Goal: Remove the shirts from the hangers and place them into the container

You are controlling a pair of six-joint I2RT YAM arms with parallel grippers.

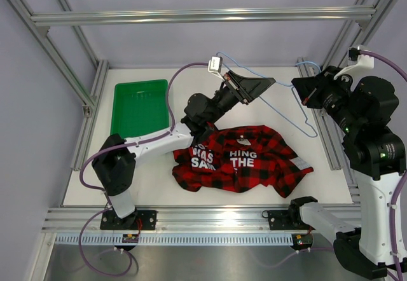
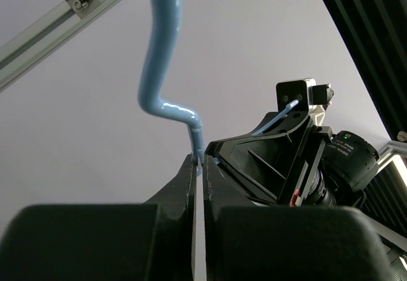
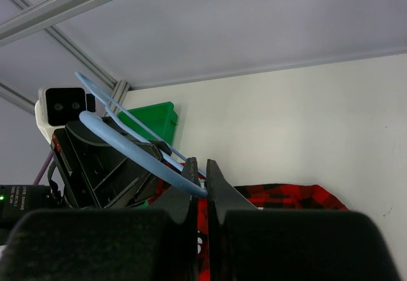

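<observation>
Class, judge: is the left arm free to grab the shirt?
Probably not: the left gripper is shut on the hanger, shared with the right gripper. The shirt lies uncovered below.

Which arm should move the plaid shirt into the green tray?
Probably left: the tray sits on its side, the shirt beside its forearm. Left gripper and right gripper both clamp the hanger.

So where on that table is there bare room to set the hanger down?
Bare table shows between the plaid shirt and the front edge, and at the back under the raised hanger, from the green tray across to the right rail. The middle is crowded by shirt and left arm.
</observation>
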